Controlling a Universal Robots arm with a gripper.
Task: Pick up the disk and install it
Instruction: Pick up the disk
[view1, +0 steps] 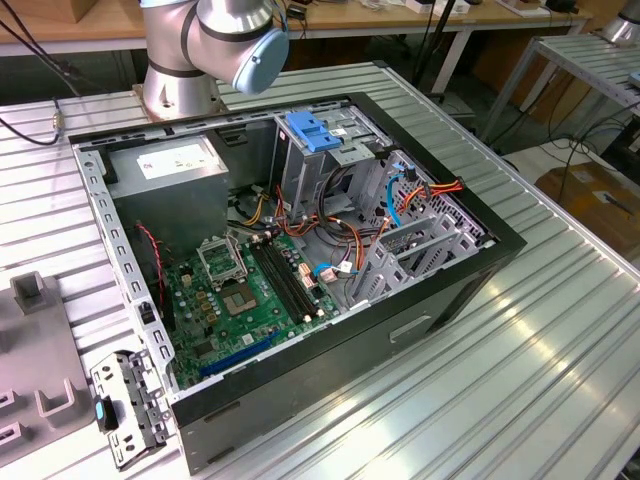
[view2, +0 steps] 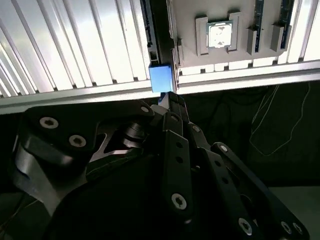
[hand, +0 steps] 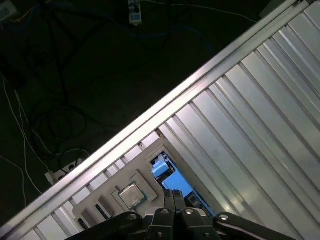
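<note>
The pincer (view2: 168, 100) sits some way above the blue end of the disk (view2: 161, 79); it is shut. The disk is in the grey tray (view2: 187, 30). It looks hard, a bit heavy and easy to break, so I would hold it by its blue sides

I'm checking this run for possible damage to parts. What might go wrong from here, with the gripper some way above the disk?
1. The disk sits at the table's rim, some way below the gripper; a poor hold might drop it over the edge.
2. A processor chip lies in the grey tray beside the disk; a sideways swing may knock it.
3. In the exterior view, orange and blue cables crowd the drive cage and may snag the disk.
</note>
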